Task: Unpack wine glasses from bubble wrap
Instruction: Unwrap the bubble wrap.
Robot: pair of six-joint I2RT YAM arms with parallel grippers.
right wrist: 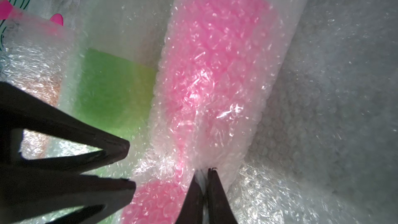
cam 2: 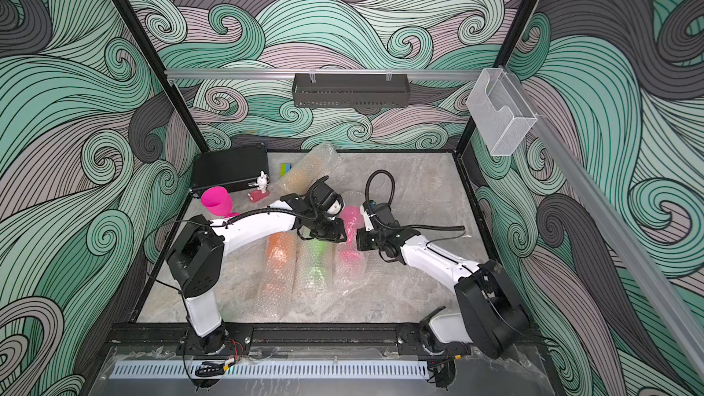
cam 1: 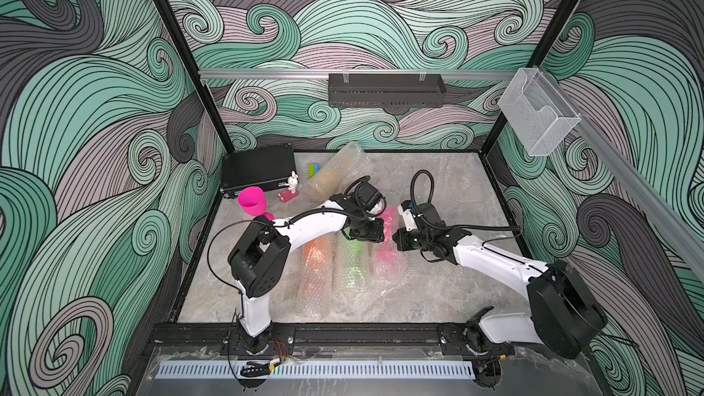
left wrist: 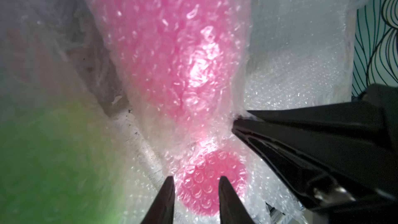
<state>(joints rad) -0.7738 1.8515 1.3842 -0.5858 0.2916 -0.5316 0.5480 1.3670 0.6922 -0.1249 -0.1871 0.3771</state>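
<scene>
Bottom centre, right gripper (right wrist: 205,170) clamps the bubble wrap (right wrist: 288,18) sleeving a magenta goblet (right wrist: 215,61), left gripper (left wrist: 196,178) half-open, empty; a tug may tear it or drag the goblet.

The pink goblet (right wrist: 215,65) lies on its side inside a bubble-wrap sleeve (right wrist: 243,143), which my right gripper (right wrist: 205,170) pinches at the stem (foot by my left gripper's (left wrist: 197,178) parted tips). A sleeved lime goblet (right wrist: 112,87) lies alongside.
</scene>
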